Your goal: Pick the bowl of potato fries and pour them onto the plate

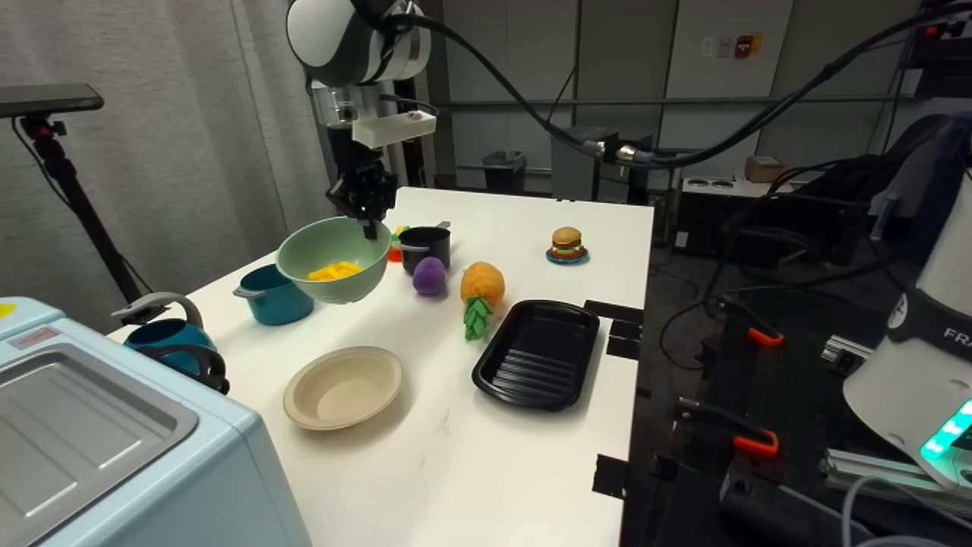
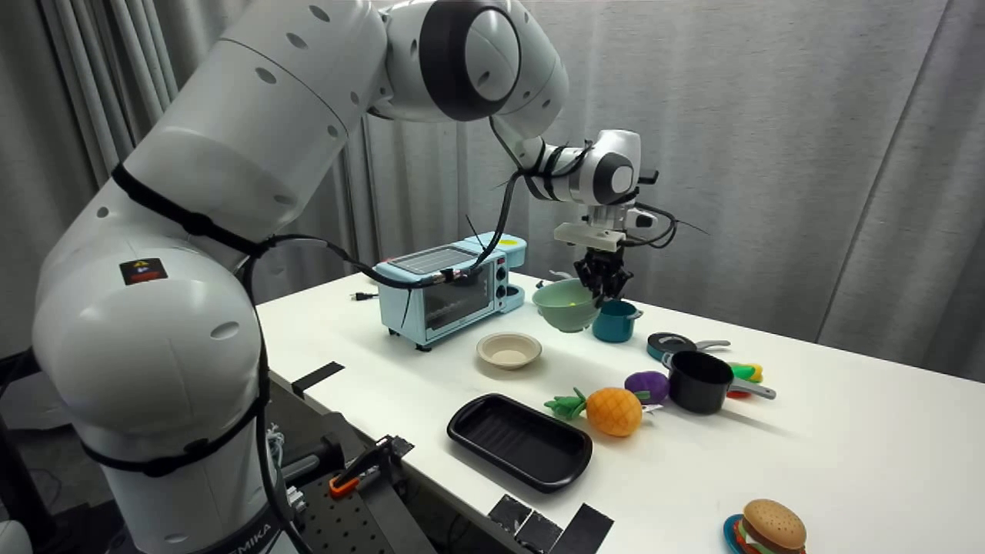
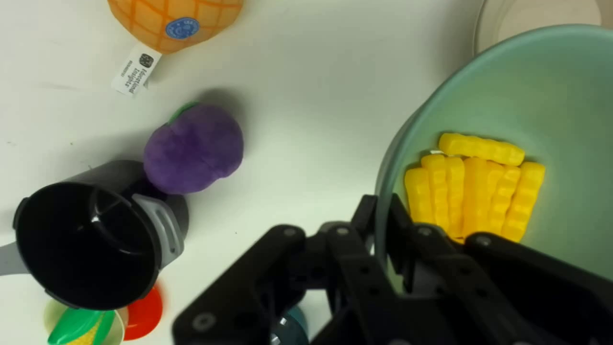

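Observation:
The pale mint-green bowl (image 1: pixel 307 247) hangs above the table, slightly tilted, in both exterior views (image 2: pixel 560 309). It fills the right of the wrist view (image 3: pixel 560 110). My gripper (image 3: pixel 381 208) is shut on the bowl's rim, one finger inside and one outside; it also shows in both exterior views (image 1: pixel 370 228) (image 2: pixel 599 298). The yellow potato fries (image 3: pixel 471 191) lie heaped inside the bowl near the gripped side, also visible in an exterior view (image 1: pixel 334 271). The cream plate (image 1: pixel 345 389) lies empty on the table (image 2: pixel 509 352), partly hidden behind the bowl in the wrist view (image 3: pixel 546 17).
A teal pot (image 1: pixel 279 298) stands by the bowl. A black pot (image 2: pixel 699 382), purple toy (image 1: pixel 430 276), toy pineapple (image 1: pixel 482 285) and black ribbed tray (image 1: pixel 539 353) stand nearby. A light-blue toaster oven (image 2: pixel 446 288) stands beside the plate. A toy burger (image 1: pixel 566 243) sits farther off.

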Robot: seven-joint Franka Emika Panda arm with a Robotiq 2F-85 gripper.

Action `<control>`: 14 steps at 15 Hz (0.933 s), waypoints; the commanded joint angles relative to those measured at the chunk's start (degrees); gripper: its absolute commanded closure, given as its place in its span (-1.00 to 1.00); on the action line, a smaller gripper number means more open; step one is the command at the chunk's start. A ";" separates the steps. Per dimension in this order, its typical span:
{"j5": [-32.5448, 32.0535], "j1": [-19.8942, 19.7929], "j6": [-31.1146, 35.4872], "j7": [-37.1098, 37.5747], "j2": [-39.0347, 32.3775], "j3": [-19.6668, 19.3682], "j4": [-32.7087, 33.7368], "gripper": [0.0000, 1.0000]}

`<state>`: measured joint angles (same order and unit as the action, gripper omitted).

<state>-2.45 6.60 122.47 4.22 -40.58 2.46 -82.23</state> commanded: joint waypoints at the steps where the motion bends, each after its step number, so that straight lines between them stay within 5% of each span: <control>1: -2.54 2.03 4.05 -0.10 5.61 -0.38 -7.48 0.95; 14: -25.71 12.97 22.51 11.30 13.03 -5.23 -22.25 0.95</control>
<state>-22.43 16.46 140.49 11.05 -30.92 0.21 -100.00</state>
